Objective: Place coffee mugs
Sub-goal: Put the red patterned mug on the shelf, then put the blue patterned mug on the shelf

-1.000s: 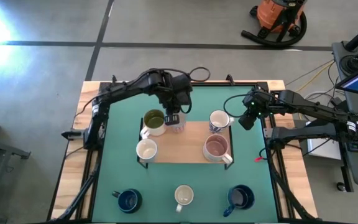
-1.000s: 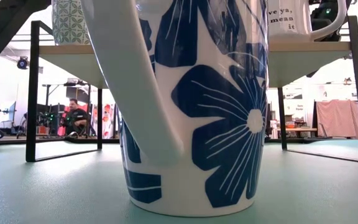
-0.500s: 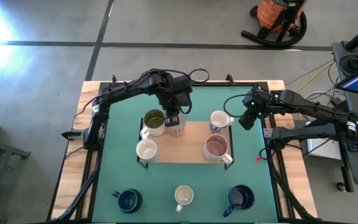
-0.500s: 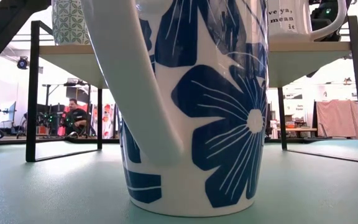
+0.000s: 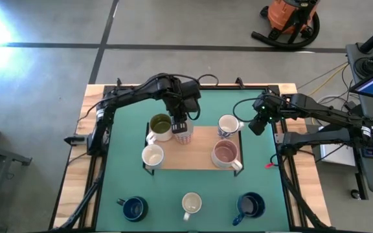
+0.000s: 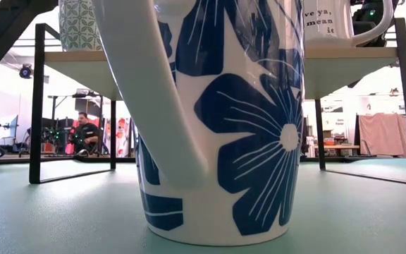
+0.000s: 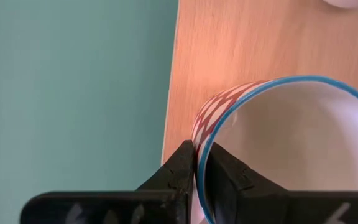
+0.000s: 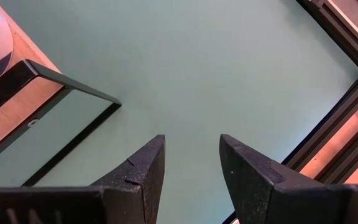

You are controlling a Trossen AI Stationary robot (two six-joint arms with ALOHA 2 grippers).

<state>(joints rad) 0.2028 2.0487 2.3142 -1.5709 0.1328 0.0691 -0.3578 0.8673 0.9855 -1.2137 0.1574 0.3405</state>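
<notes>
My left gripper (image 5: 182, 122) is shut on a white mug with a red diamond pattern and a blue rim (image 7: 278, 143), over the far edge of the wooden shelf (image 5: 196, 158). On the shelf stand an olive-green-inside mug (image 5: 160, 126), a white mug (image 5: 153, 155), a blue-patterned mug (image 5: 227, 125) and a pinkish mug (image 5: 225, 153). Two navy mugs (image 5: 133, 207) (image 5: 250, 205) and a cream mug (image 5: 191, 204) stand on the mat near the front edge. My right gripper (image 8: 191, 155) hangs open over the mat, right of the shelf. My left gripper pinches the red-patterned mug's wall at its rim (image 7: 199, 138), one finger inside the mug and one outside. The fingers come from above, pointing steeply down. The mug stands mouth up over the shelf board; whether its base rests on the board I cannot tell.
The shelf stands on thin black legs (image 6: 37, 106) above the green mat (image 5: 128, 175). In the low view a blue-flowered mug (image 6: 217, 120) fills the foreground. Bare board lies in the shelf's middle (image 5: 190, 155). A black frame rail (image 8: 347, 37) borders the mat at the right.
My left gripper has turned a little at the wrist while staying over the shelf's far edge, still shut on the red-patterned mug; more of the mug's patterned wall now shows below the fingers.
</notes>
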